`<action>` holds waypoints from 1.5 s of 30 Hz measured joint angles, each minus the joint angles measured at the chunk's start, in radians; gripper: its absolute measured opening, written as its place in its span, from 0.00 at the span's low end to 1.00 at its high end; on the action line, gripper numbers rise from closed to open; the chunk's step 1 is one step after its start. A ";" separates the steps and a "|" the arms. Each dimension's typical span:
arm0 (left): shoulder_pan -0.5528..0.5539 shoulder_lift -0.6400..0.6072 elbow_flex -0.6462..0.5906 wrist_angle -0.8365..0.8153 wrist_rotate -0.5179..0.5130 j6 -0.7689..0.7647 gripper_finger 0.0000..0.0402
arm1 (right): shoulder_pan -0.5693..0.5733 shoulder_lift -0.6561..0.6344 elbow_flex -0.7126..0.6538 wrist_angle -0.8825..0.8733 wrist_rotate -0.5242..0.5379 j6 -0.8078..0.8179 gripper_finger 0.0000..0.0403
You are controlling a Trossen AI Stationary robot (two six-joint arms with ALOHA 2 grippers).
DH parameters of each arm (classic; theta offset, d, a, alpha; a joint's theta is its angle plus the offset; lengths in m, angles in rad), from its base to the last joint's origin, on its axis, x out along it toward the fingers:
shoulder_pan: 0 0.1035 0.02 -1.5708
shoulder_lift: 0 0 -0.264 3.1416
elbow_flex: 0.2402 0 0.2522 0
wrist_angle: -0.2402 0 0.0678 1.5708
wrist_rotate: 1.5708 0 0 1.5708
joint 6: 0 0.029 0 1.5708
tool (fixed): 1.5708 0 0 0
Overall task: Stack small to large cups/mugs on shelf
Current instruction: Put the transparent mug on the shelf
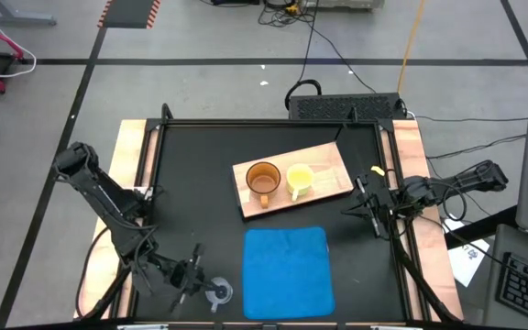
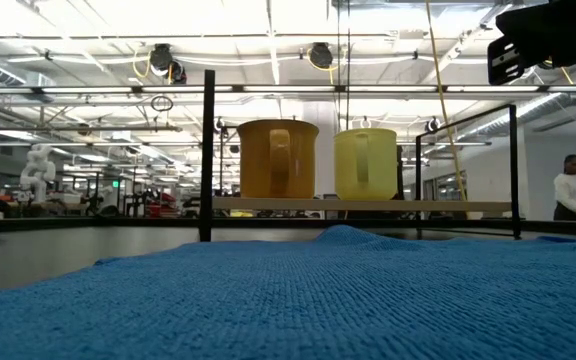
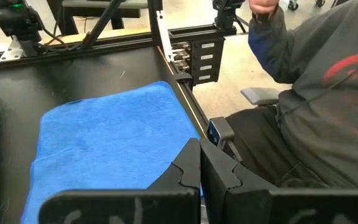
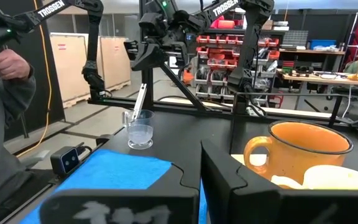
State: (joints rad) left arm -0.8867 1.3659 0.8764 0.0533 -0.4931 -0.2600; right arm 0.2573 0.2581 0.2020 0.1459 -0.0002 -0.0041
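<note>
Both arms are dark, near-black, built of rounded tubular links with bulkier joint housings. Seen from the blue mat, the left arm stands on one side and the right arm on the other, each with thin black cables running along its links. White "TROSSEN" lettering marks one link of the left arm. The left tool and right tool have matte black, angular fingers with stepped inner edges.

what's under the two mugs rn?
The light-wood shelf board carries both the amber-brown mug and the yellow mug, side by side and upright. The wood directly beneath their bases is covered, so unseen.
</note>
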 joint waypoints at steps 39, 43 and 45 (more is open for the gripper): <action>0.137 -0.011 0.260 -0.635 0.313 -0.165 0.00 | 0.000 0.000 0.000 -0.002 0.000 -0.005 0.00; 0.153 -0.011 0.260 -0.640 0.336 -0.157 0.00 | 0.000 0.000 0.000 -0.005 0.000 -0.008 0.00; 0.157 -0.011 0.260 -0.643 0.336 -0.149 0.00 | 0.000 0.000 0.000 -0.010 0.000 -0.008 0.00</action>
State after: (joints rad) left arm -0.7294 1.3548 1.1362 -0.5898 -0.1573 -0.4093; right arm 0.2571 0.2583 0.2020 0.1358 -0.0002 -0.0116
